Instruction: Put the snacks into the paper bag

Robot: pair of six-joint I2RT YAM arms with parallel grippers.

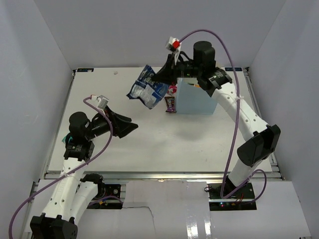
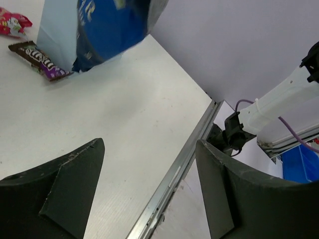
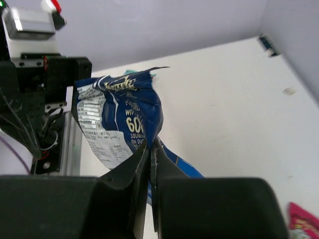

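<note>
My right gripper (image 1: 160, 79) is shut on a blue snack bag (image 1: 145, 88) and holds it in the air, left of the light-blue paper bag (image 1: 195, 98). In the right wrist view the closed fingers (image 3: 150, 149) pinch the blue bag (image 3: 119, 124). A dark purple wrapper (image 1: 170, 103) and a red packet (image 1: 172, 90) lie on the table against the bag's left side; both show in the left wrist view, the purple one (image 2: 40, 60) and the red one (image 2: 12, 23). My left gripper (image 1: 130, 126) is open and empty above the table's left part.
The white table (image 1: 149, 144) has a metal rail along its near edge (image 1: 159, 174). Grey walls close in the left, back and right. The right arm (image 1: 239, 114) arches over the paper bag. The blue bag hangs in the left wrist view (image 2: 109, 30).
</note>
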